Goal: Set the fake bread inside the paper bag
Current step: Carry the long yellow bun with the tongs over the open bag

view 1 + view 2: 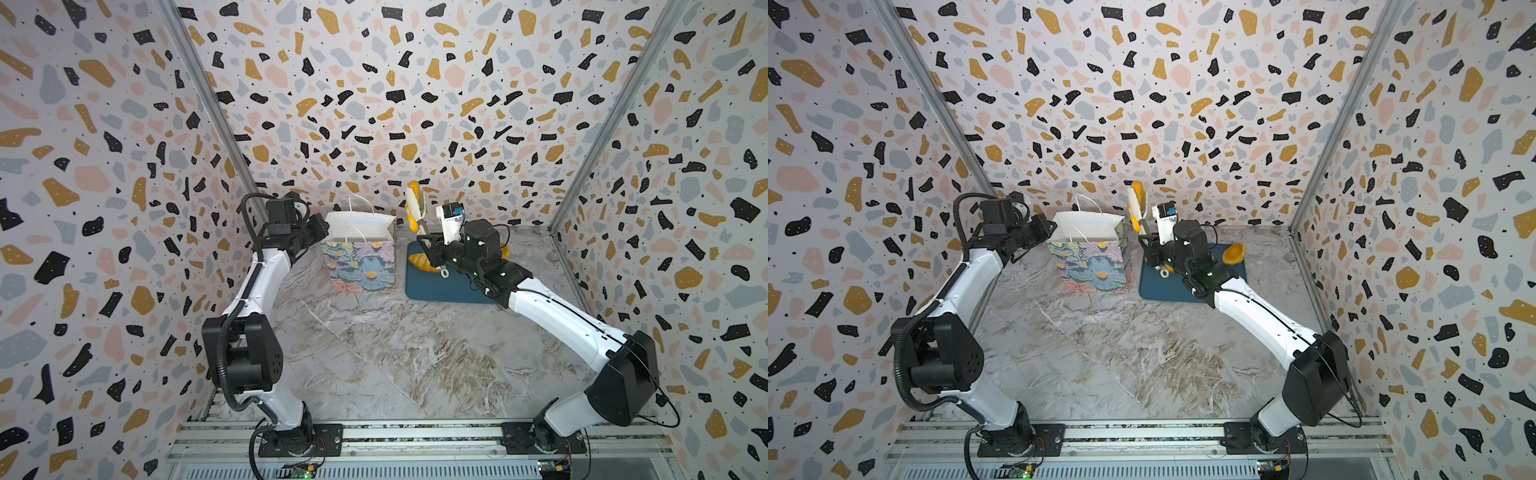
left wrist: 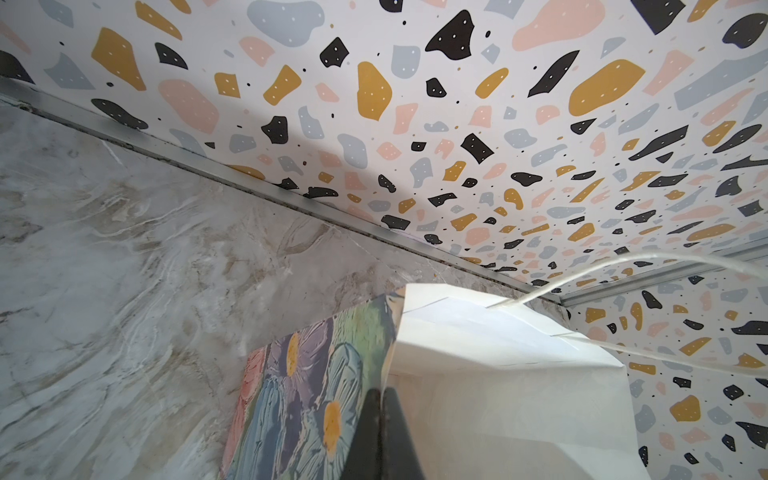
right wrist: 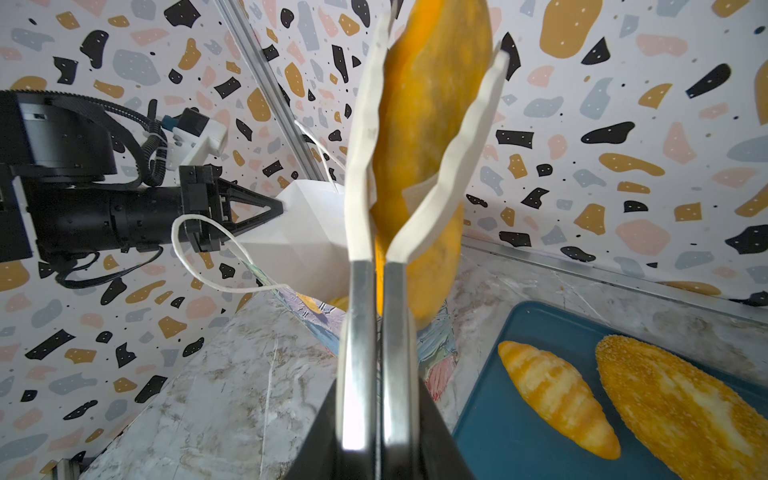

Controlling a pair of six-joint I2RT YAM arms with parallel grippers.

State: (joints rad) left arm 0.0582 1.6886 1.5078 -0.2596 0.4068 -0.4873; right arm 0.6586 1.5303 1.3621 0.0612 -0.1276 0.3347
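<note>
The right gripper (image 3: 377, 432) was squeezed shut on a pair of tongs (image 3: 358, 332). Their white tips pinched a long roll (image 3: 432, 124) of fake bread, held up beyond the fingers. Beside and below them, a croissant (image 3: 557, 399) and a speckled loaf (image 3: 681, 415) lay on the teal tray (image 3: 503, 449). Farther off, the left gripper (image 3: 276, 209) was clamped on the rim of the upright paper bag (image 3: 307, 232).

The paper bag (image 1: 359, 257) gapes upward, crossed by its cord handles (image 3: 174, 239), with the left gripper (image 3: 279, 207) clamped on its left rim. Raised tongs (image 3: 357, 174) stand just right of it, the tray (image 1: 432, 291) beyond; the front tabletop (image 1: 395, 361) lies open
</note>
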